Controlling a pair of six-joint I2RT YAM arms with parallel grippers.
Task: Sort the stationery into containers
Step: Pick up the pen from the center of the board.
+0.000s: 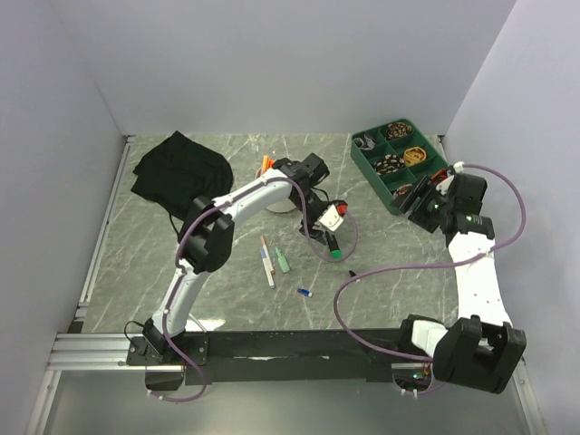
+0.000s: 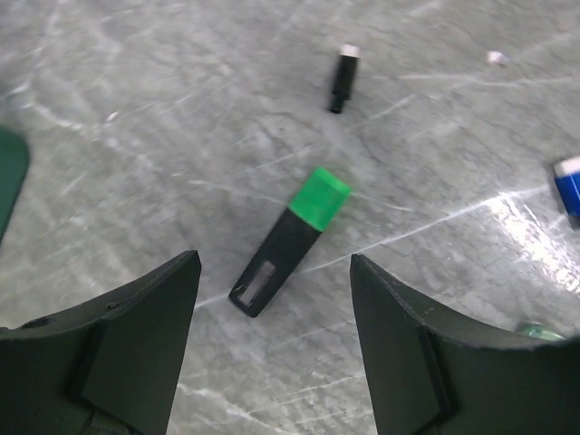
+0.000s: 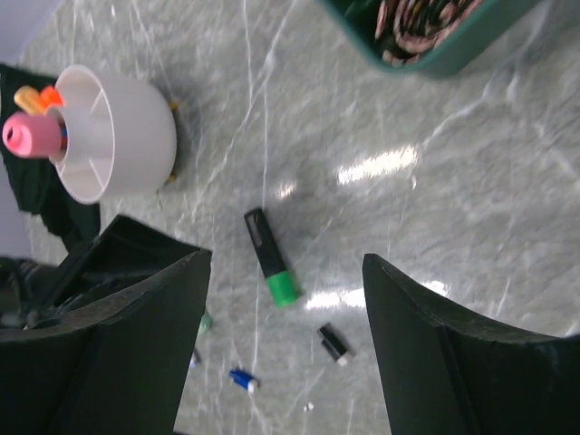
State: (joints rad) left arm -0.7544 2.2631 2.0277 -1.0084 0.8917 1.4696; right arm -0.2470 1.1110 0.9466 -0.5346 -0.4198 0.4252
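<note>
Green-capped and black-bodied, the highlighter (image 2: 290, 243) lies flat on the grey marbled surface (image 2: 136, 136) right under my left jaws. They stand spread wide and empty, one finger on either side of it and neither touching it. My right jaws are released too and carry nothing; they hang near the far right corner, just beside a green divided tray (image 1: 399, 163) whose contents I cannot make out. Toward the middle of the far edge sits the white bowl (image 3: 118, 136), and its compartments already hold a pink-capped bottle (image 3: 27, 134) and orange highlighters (image 3: 36, 95). From that I judge the sorting begun but far from finished. The black bag (image 1: 181, 168) slumps in the far left corner, and I cannot tell whether anything is inside it. Several things lie loose in the middle of the surface, toward the near edge. They are the thin pens (image 1: 267, 261) lying close together, a small pale green piece (image 1: 284, 262) just beside them, a blue piece (image 1: 304, 292) nearer the edge and a short black piece (image 2: 341, 80). With the highlighter below me, that leaves most of the loose things to place. It seems the one in hand, and since it lies slantwise to my left jaws, I expect a turn of the wrist before closing on it.
</note>
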